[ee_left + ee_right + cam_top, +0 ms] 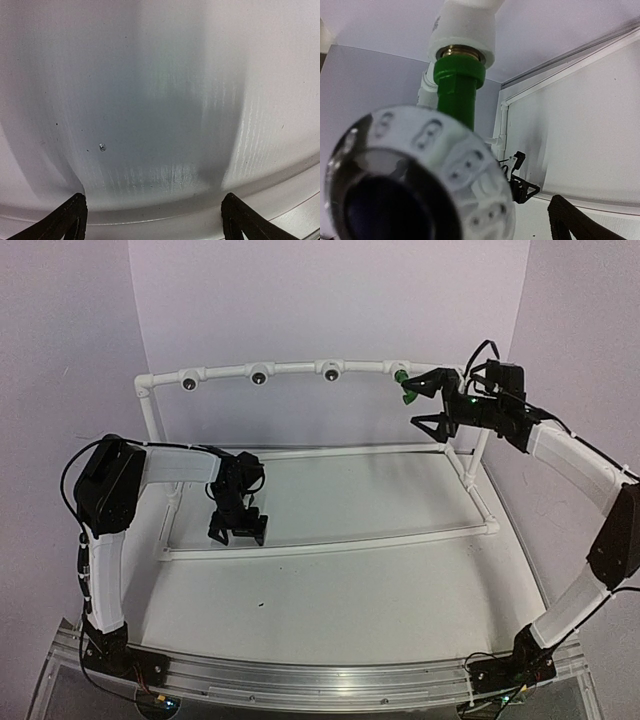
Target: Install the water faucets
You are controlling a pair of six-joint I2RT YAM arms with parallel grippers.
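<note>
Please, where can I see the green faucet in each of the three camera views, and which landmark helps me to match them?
Top external: the green faucet hangs at the right end of the upper pipe.
Left wrist: not in it.
Right wrist: the faucet runs down the centre, silver end nearest the camera.
Landmark: the white fitting holding it, seen in both those views.

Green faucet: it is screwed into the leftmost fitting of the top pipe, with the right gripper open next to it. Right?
No. The green faucet sits in the rightmost fitting of the top pipe, not the leftmost, as the top external view shows. The right gripper is open next to it.
</note>
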